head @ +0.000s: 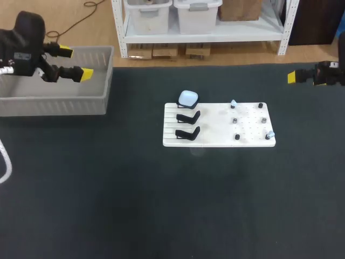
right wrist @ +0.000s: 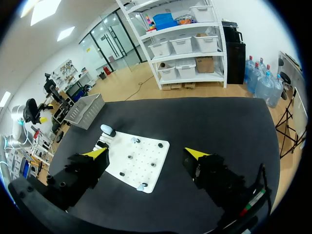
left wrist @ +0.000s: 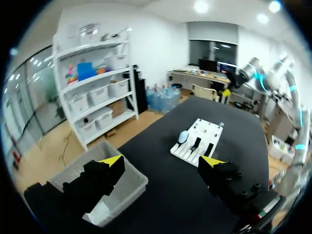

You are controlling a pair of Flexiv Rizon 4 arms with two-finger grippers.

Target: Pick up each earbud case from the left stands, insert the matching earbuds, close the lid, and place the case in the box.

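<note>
On the dark table (head: 135,205), a white board (head: 215,141) lies flat near the middle, between my two arms. A pale-blue earbud case (head: 187,98) sits on the rearmost of three black stands (head: 188,116) lined up along the board's left side; the two nearer ones hold nothing. On the board's right side, small dark pegs (head: 237,137) rise in rows, and two pale-blue earbuds (head: 233,103) perch among them, one at the rear by the middle and one at the front right corner, well apart from each other and from the case.

At the table's far left rear stands the grey box (head: 105,81), an open-topped bin. My left gripper (head: 76,62) hangs over it, the yellow tips spread wide with nothing between them. The left wrist view shows one finger above the box's rim, and the board with the case well ahead.

My right gripper (right wrist: 146,152) hovers at the table's right rear edge, well apart from the board. The head view catches only one of its yellow tips in full. The right wrist view shows both fingers held wide apart and empty, with the board ahead of them and the case at its far end.
</note>
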